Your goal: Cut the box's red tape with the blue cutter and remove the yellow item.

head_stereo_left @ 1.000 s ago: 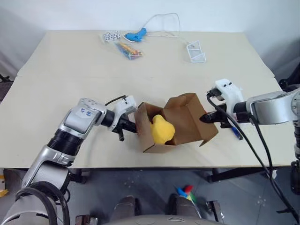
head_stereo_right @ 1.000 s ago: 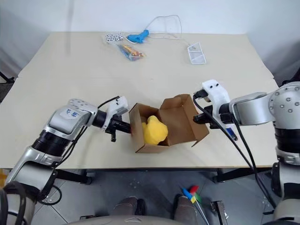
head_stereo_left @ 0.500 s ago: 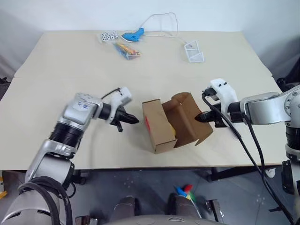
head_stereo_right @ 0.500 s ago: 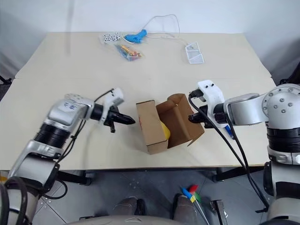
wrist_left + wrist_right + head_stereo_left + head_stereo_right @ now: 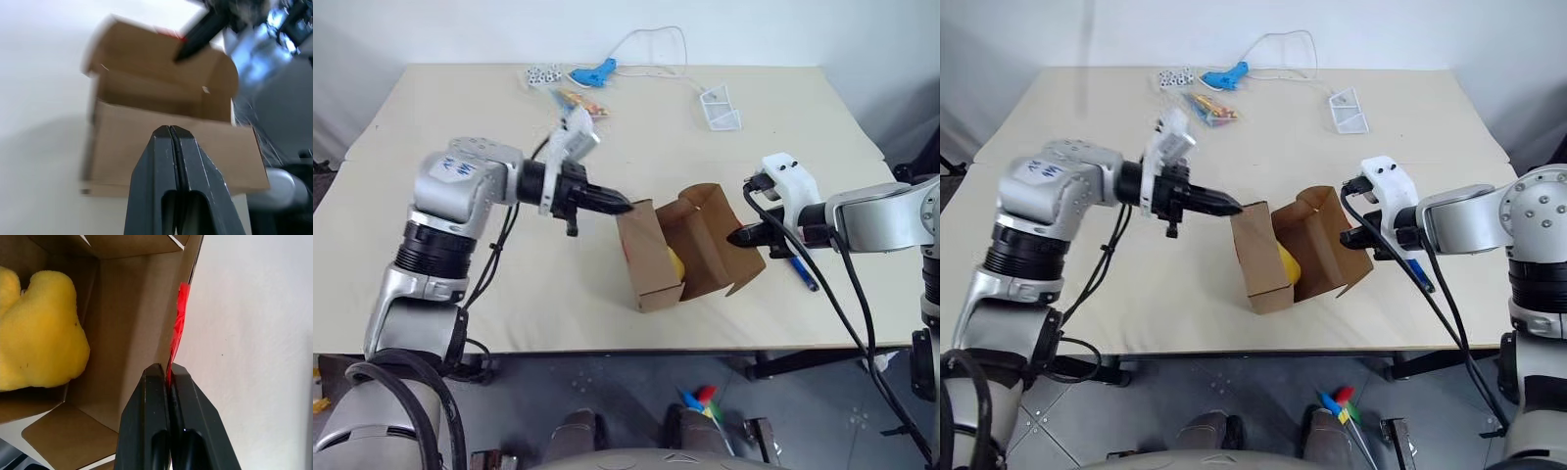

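The box (image 5: 658, 262) stands open near the table's front edge, its left flap raised upright. Only a sliver of the yellow item (image 5: 674, 262) peeks out between the flaps; the right wrist view shows the yellow item (image 5: 41, 333) lying inside. My right gripper (image 5: 736, 237) is shut on the right flap's edge, where the red tape (image 5: 178, 325) hangs. My left gripper (image 5: 619, 207) is shut with nothing in it, its tips at the upright flap's top corner. The blue cutter (image 5: 804, 273) lies on the table right of the box, partly under my right arm.
At the table's far side lie a light-blue corded gun-shaped tool (image 5: 594, 71), a packet of colourful sticks (image 5: 579, 102), a small bag of dice (image 5: 540, 75) and a white wire stand (image 5: 722, 110). The table's front edge (image 5: 636, 338) runs just below the box.
My left gripper has risen and moved right, from the box's left wall to its flap's top corner. The left flap now stands up and hides most of the yellow item. The right gripper kept its hold.
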`<state>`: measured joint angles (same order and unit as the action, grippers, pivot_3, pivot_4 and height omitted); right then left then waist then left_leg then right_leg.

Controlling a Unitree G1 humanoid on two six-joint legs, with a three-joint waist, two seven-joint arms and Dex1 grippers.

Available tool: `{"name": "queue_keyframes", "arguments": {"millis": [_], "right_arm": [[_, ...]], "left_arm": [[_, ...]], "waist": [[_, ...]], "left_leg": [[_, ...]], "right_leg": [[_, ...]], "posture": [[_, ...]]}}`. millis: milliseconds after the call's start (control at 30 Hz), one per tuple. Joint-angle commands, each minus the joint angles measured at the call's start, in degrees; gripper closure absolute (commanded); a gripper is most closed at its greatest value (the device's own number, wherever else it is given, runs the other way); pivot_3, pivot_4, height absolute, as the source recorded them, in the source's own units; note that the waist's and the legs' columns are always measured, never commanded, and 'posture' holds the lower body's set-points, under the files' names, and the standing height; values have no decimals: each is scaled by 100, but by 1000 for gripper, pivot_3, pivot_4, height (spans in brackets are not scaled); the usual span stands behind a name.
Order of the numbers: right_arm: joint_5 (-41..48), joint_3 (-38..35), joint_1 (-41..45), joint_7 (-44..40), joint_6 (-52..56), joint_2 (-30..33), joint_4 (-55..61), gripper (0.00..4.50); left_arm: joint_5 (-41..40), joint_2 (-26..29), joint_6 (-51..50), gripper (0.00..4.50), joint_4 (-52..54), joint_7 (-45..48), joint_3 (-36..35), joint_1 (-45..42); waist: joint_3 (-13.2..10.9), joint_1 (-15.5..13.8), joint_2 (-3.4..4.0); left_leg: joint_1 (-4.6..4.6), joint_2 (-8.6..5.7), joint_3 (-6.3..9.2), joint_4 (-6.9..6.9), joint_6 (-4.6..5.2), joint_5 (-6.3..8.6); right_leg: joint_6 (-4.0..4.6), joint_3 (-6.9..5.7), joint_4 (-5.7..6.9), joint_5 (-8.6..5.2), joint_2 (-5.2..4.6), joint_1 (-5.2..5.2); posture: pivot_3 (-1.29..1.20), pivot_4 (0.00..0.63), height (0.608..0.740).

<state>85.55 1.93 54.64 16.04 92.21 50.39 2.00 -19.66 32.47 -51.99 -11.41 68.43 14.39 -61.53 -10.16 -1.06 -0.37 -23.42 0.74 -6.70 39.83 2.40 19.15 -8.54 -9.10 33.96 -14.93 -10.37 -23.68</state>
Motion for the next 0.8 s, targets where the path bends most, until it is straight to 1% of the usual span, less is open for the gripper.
{"name": "queue_keyframes", "arguments": {"millis": [33,200,333,500,667,800], "right_arm": [[10,-76,156,-68,29,85,63,4480],[-14,-44,176,-104,29,78,63,4480],[3,-40,190,-95,29,53,74,4480],[74,0,201,-102,29,81,110,4480],[140,43,219,-89,29,133,110,4480],[231,89,250,-62,29,181,107,4480]], "left_arm": [[276,-96,275,4500,184,-38,377,-91],[452,-297,484,4500,77,50,647,-305],[722,-253,704,4500,49,188,971,-355],[1391,115,1246,4500,86,399,1572,-255],[1857,453,1661,4500,87,555,1825,-188],[2270,721,1754,4500,204,549,2029,-69]], "waist": [[0,-7,0],[0,-16,0],[0,-12,0],[0,-7,0],[3,-3,4],[10,10,16]], "left_leg": [[0,0,0,0,0,0],[-1,0,-1,1,0,0],[-1,0,-1,1,0,0],[1,1,-2,0,0,0],[12,2,-3,1,0,0],[18,4,-4,9,0,0]], "right_leg": [[0,0,0,0,0,0],[0,0,-2,0,0,-1],[0,0,-1,0,0,0],[0,0,0,0,0,0],[0,3,1,0,0,9],[1,6,5,0,0,15]], "posture": [[0,150,740],[0,150,740],[0,150,740],[0,150,740],[0,150,740],[0,150,740]]}}
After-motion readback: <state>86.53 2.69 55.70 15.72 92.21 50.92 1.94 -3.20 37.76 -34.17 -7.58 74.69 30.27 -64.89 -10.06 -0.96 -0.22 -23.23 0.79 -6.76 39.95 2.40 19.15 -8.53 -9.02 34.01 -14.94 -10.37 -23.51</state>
